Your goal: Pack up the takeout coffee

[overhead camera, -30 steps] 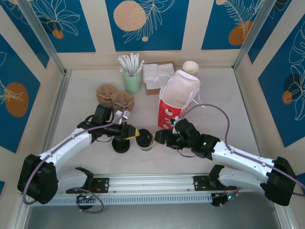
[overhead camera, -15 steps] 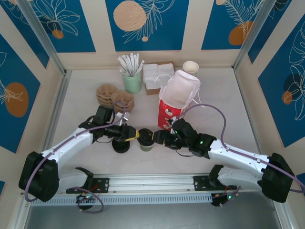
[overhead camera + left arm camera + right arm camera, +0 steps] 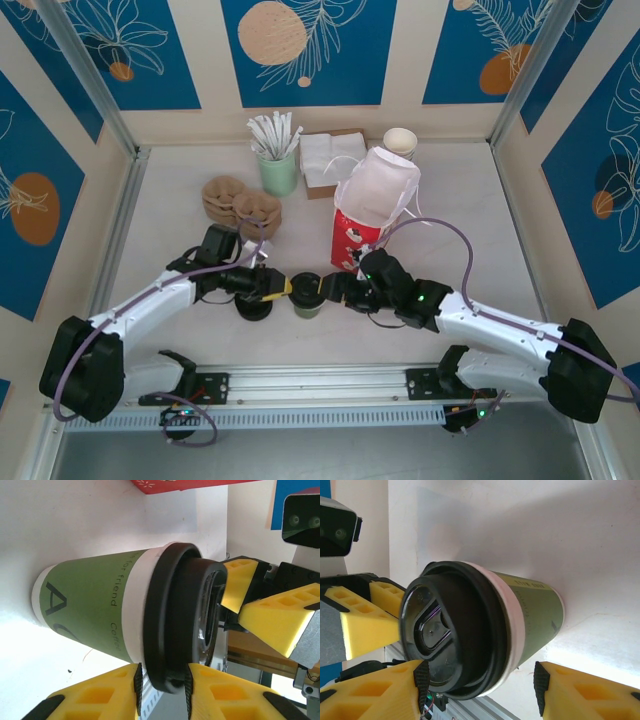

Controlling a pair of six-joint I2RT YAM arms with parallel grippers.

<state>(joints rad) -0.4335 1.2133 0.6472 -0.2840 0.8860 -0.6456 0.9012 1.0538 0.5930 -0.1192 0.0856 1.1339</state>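
Observation:
The takeout coffee (image 3: 307,298) stands upright on the table between both arms: green side, white rim band, black lid (image 3: 172,625). My left gripper (image 3: 289,287) reaches it from the left. In the left wrist view this gripper (image 3: 163,684) is open, its pads straddling the lid's rim, one pad a hair off it. My right gripper (image 3: 329,290) comes from the right. In the right wrist view it (image 3: 480,680) is open around the coffee (image 3: 530,610), with a clear gap at one pad (image 3: 538,681).
A red paper bag (image 3: 365,215) with a white lining stands open just behind the right gripper. A low stack of black lids (image 3: 254,304) sits under the left arm. Brown holders (image 3: 240,203), a green pot of sticks (image 3: 278,165), napkins (image 3: 328,160) and white cups (image 3: 400,142) line the back.
The right gripper has barely moved; its fingers still flank the cup. The left gripper's jaws have widened slightly at the lid. The cup's top now looks dark.

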